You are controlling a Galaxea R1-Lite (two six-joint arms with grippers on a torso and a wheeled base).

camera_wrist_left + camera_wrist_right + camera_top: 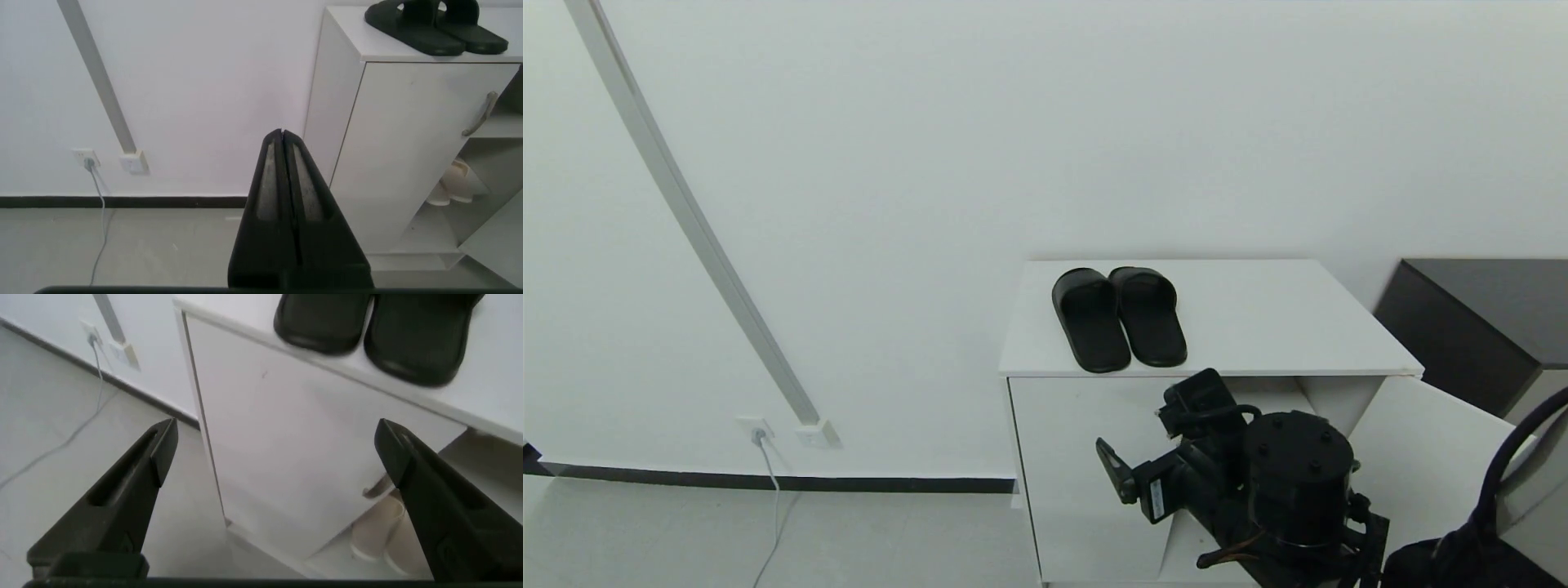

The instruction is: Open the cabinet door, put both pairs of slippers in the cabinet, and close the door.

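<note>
Cabinet door [1429, 457] stands open, and a pale pair of slippers [456, 184] is already on a shelf inside, so about halfway there, I'd say. The right fingers [122, 490] are spread wide and empty, facing the cabinet [1258, 318] front. The black slippers [1119, 318] wait on its top, ahead of and above them. The left fingers [270, 188] are pressed together, holding nothing. Left to do: black pair in, door closed.

Overall level: bright, even and diffuse in all three views
Wall [1013, 122]: evenly lit
Black slippers [1119, 317]: dark mass with a faint sheen on the straps; soft, narrow shadow on the cabinet top [1258, 318]
Cabinet interior [498, 163]: shaded beneath the top, greyer than the door front [400, 147]
Distortion: wall trunking [686, 212] bows in the head view, runs straight in the left wrist view
</note>
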